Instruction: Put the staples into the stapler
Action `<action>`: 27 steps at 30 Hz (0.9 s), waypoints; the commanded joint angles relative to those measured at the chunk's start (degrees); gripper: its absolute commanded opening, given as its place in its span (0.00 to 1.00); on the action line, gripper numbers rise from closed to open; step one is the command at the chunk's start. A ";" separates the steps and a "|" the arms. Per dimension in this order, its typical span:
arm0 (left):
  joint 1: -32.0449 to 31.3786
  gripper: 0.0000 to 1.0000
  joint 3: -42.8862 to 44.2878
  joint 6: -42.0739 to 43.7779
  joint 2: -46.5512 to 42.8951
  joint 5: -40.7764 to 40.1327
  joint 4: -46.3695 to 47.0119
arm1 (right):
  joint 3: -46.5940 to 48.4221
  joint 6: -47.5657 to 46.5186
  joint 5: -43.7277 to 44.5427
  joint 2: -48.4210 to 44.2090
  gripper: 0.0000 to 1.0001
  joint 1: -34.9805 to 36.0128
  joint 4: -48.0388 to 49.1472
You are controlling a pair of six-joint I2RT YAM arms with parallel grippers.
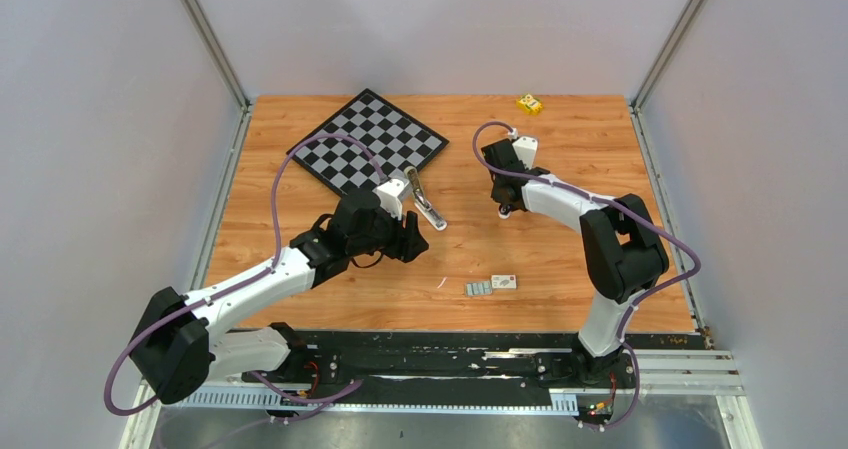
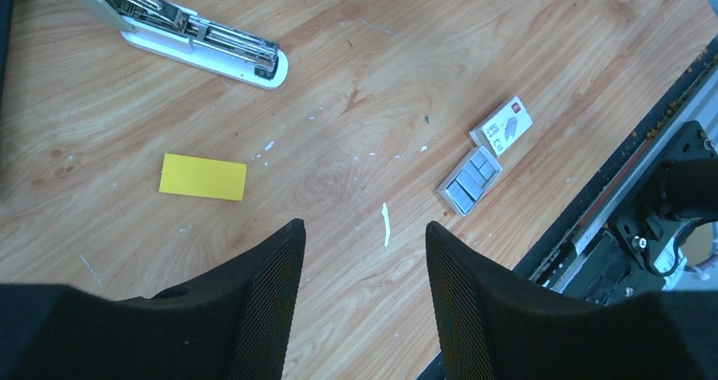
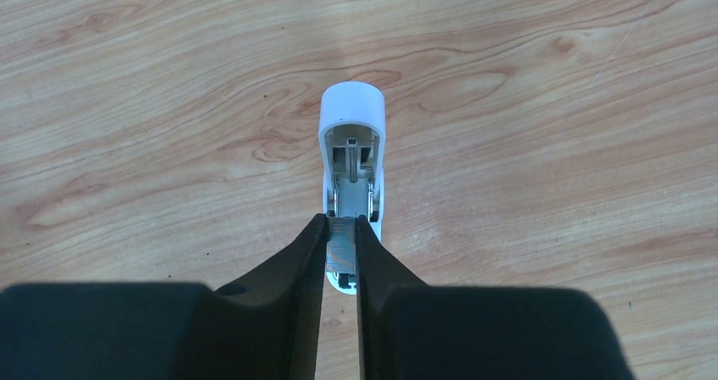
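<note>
The stapler lies open mid-table, its grey top swung up off the metal tray and white base. My left gripper hovers open and empty just in front of it. Loose staples lie in a small grey cluster near the front edge. My right gripper points down right of the stapler, shut on a grey strip of staples. Directly under its fingertips the right wrist view shows a small white stapler-like body with an open metal channel.
A small white labelled box lies beside the loose staples. A flat yellow rectangle rests on the wood near my left gripper. A chessboard sits back left and a yellow block at the far edge.
</note>
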 commanded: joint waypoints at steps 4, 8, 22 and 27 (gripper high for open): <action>0.45 0.57 -0.48 -0.22 0.80 0.52 0.89 | -1.27 0.71 1.65 0.99 0.18 -0.92 -0.56; 0.45 0.57 -0.44 -0.12 0.79 0.63 0.89 | -1.44 0.73 1.62 1.10 0.19 -0.84 -0.64; 0.43 0.57 -0.42 -0.14 0.65 0.70 0.94 | -1.70 0.67 2.00 0.93 0.18 -0.87 -0.77; 0.45 0.57 -0.47 -0.09 0.46 0.77 0.81 | -1.79 0.64 2.19 0.83 0.18 -0.84 -0.75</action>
